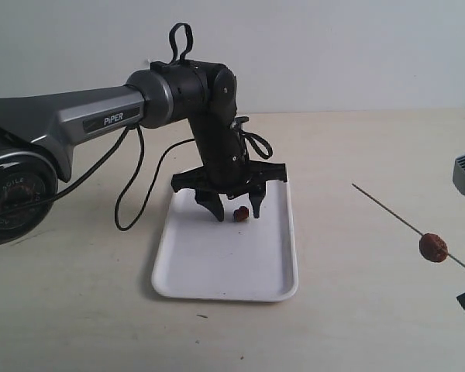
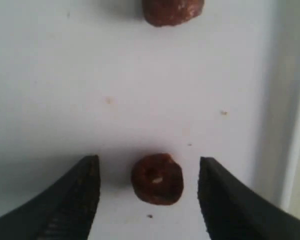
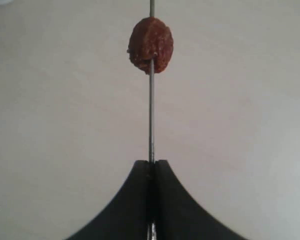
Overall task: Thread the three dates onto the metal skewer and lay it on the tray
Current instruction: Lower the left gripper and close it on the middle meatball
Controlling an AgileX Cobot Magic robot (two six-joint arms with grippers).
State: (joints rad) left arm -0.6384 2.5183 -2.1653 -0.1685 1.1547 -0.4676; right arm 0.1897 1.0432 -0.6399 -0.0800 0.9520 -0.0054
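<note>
Between the wide-spread fingers (image 2: 75, 200) of the left gripper (image 2: 149, 162) one date (image 2: 157, 178) lies on the white tray (image 2: 50, 75), with another date (image 2: 172, 10) farther along it. Well apart from the tray, the right gripper (image 3: 151, 164) is clamped on the skewer (image 3: 151, 115), which carries the third date (image 3: 151, 45) above the table (image 1: 356, 325).
</note>
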